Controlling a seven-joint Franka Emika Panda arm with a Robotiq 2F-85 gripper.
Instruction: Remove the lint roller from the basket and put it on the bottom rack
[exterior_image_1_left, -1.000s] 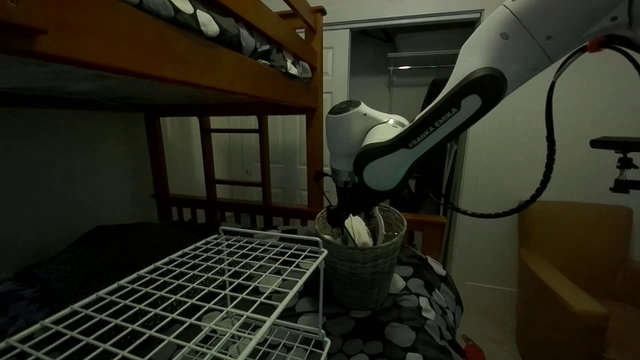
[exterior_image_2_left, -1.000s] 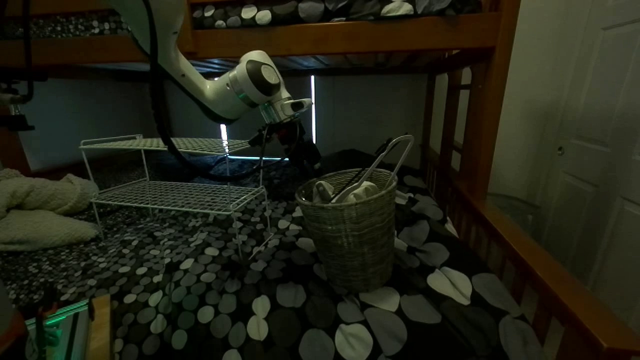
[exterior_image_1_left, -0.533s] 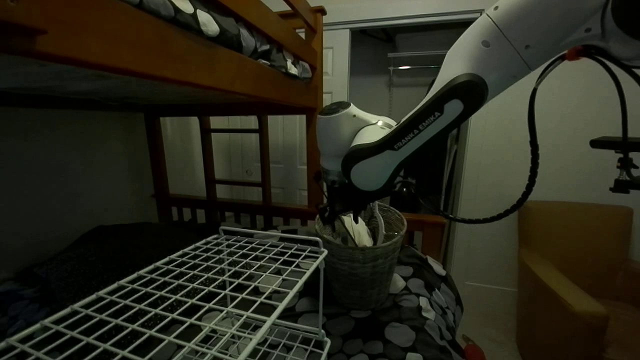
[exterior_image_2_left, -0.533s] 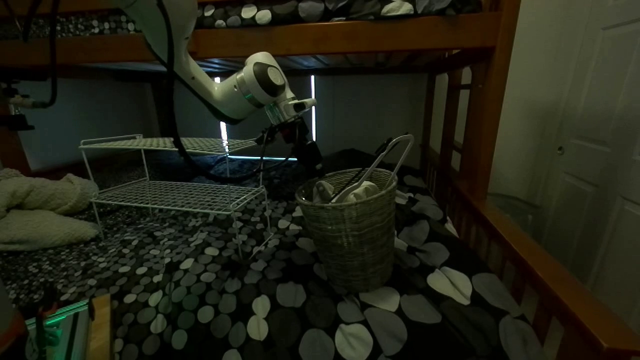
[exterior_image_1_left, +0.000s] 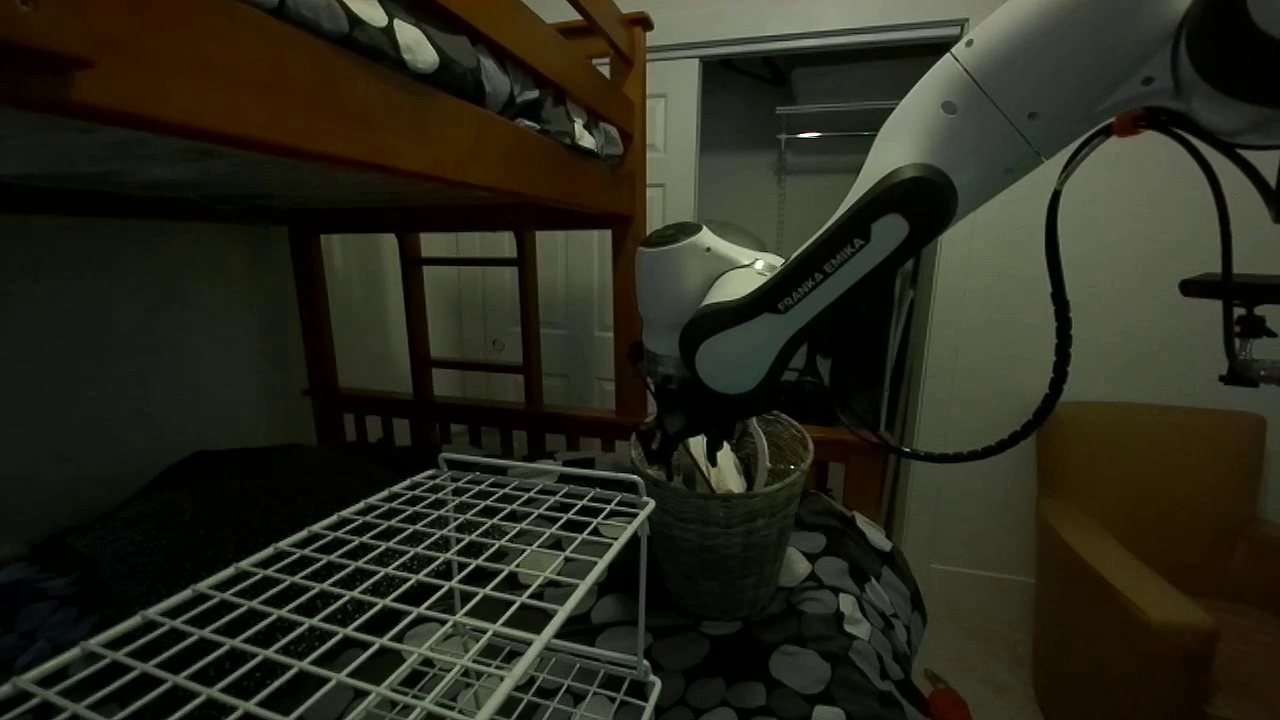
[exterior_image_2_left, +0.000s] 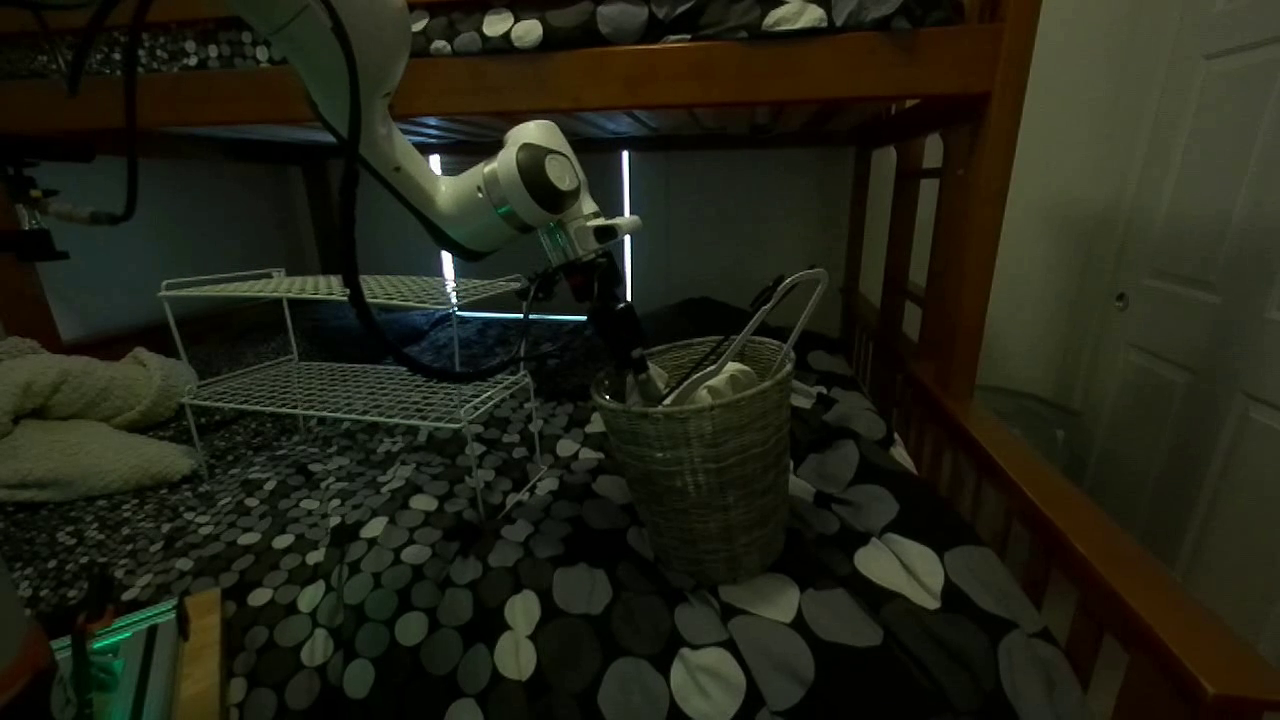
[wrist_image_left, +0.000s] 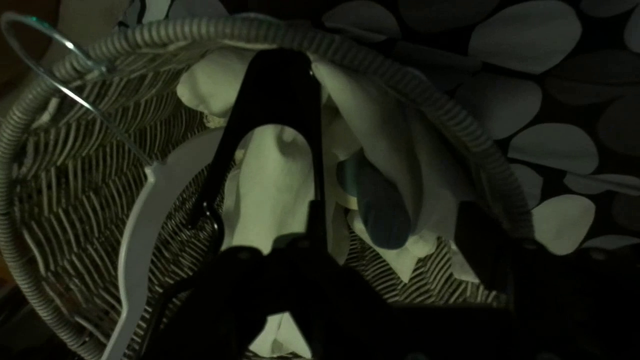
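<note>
- Lower than half a second ago, the robot arm brings its gripper down to the mouth of the basket, which stands unmoved.
- White wire stand: its lower tier, read as the bottom rack, sits apart from the basket, on the side the arm slants in from in an exterior view.
- Basket: upright, with a white hanger rising on the side away from the gripper and a pale bundle beside it.
- Gripper: fingers parted, grasping nothing that I can see.
- Lint roller: in the basket, probably the small pale piece near the rim, just beside and below the fingertips; touching or apart, I cannot tell. The coming move turns on its long axis, which does not show clearly; the fingers should straddle it crosswise, likely after sinking a little further, clear of the bundle.
</note>
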